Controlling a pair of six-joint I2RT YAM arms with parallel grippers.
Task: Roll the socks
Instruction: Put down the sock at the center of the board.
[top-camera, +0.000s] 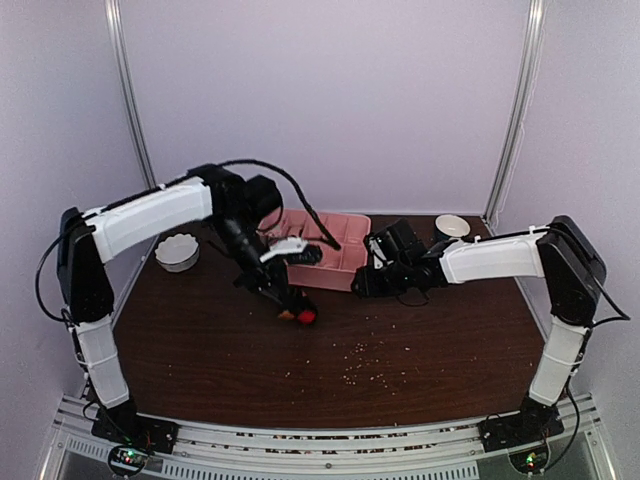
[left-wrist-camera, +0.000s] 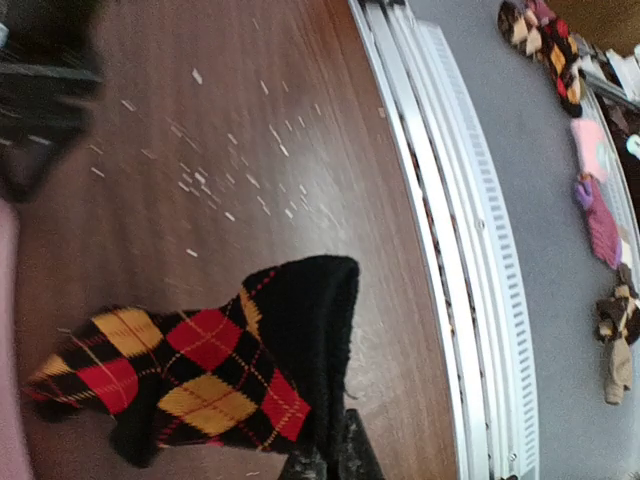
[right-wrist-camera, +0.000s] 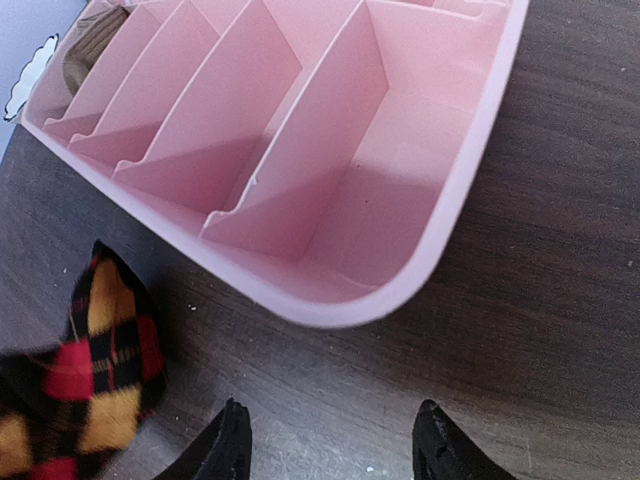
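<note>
Sock (left-wrist-camera: 200, 370), black with red-orange diamonds, is hanging unrolled, no roll started, over the table (top-camera: 250, 360) beside the pink tray (right-wrist-camera: 480, 160); your left gripper (left-wrist-camera: 328, 462) is pinching its cuff, your right gripper (right-wrist-camera: 333, 428) hanging parted, empty.

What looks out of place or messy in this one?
Pale crumbs are scattered over the dark table in front of the pink tray. Several loose socks lie off the table, on the grey surface beyond its rail.

A lab test cell — plain pale walls (top-camera: 330, 100) around a dark table (top-camera: 200, 350), aluminium rail (top-camera: 330, 447) at its near edge
</note>
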